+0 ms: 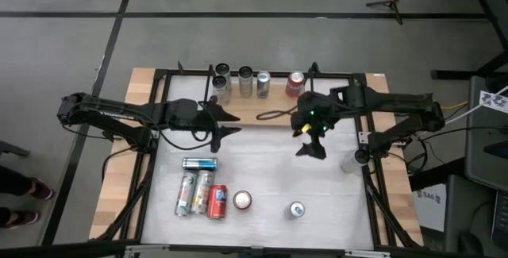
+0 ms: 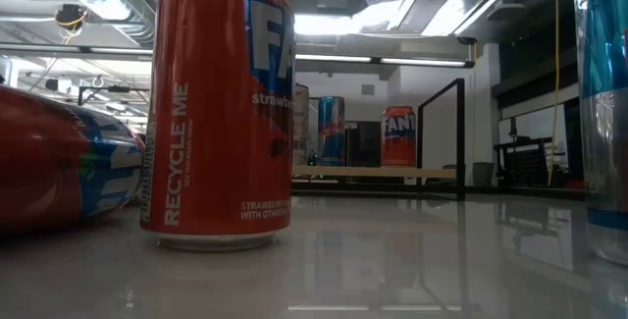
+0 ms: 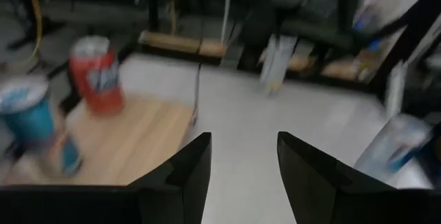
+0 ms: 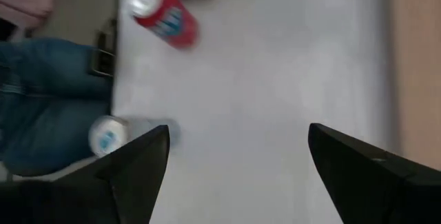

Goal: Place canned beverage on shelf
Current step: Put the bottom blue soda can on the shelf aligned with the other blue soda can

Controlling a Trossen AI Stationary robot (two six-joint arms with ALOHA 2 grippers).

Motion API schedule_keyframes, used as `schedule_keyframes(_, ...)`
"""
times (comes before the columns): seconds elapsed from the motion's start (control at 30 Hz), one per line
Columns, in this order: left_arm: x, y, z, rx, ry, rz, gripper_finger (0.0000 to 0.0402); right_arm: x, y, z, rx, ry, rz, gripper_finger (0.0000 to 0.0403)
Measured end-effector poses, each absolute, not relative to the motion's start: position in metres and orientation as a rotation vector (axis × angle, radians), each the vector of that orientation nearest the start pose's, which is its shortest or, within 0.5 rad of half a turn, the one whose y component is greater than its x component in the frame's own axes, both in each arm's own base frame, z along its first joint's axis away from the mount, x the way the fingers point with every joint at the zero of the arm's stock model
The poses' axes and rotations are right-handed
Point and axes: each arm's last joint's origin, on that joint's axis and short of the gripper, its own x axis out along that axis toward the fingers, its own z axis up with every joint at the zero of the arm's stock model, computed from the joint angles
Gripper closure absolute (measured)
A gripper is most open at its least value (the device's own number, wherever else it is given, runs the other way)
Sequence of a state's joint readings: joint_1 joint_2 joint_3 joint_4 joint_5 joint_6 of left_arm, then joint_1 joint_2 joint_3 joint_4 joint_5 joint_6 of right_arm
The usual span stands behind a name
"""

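The shelf (image 1: 248, 113), a light-wood board with black rod uprights, lies at the table's far side. Several cans stand upright on it, among them a red one (image 1: 295, 84) and a blue one (image 1: 263, 82). My left gripper (image 1: 236, 122) hovers open at the shelf's near edge, left of its middle, with nothing between its fingers (image 3: 186, 176). In its wrist view the red can (image 3: 96, 72) stands on the board. My right gripper (image 1: 311, 148) hangs open over the bare table, right of centre, holding nothing (image 4: 238, 155).
Several cans lie or stand near the table's front: a blue one lying (image 1: 199, 163), a red one lying (image 1: 217, 201), a red one upright (image 1: 242, 201), a silver-blue one upright (image 1: 296, 209). Another can (image 1: 349, 161) stands by the right edge. A person's legs (image 4: 48, 107) show beyond the near edge.
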State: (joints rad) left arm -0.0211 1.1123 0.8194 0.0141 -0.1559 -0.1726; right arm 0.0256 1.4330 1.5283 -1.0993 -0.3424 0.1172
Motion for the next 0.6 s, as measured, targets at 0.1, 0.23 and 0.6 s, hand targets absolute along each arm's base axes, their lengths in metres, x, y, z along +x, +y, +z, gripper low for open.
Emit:
schedule_keyframes(0.1, 0.249, -0.002, 0.304, -0.153, 0.228, 0.134, 0.0243, 0.278, 0.032, 0.370, 0.279, 0.975, 0.330, 0.0061)
schedule_keyframes(0.23, 0.249, -0.005, 0.305, -0.138, 0.221, 0.098, 0.0243, 0.285, 0.056, 0.372, 0.297, 0.924, 0.387, 0.0061)
schedule_keyframes(0.6, 0.248, -0.017, 0.304, -0.097, 0.233, 0.044, 0.0244, 0.272, 0.134, 0.377, 0.184, 0.803, 0.376, 0.0061)
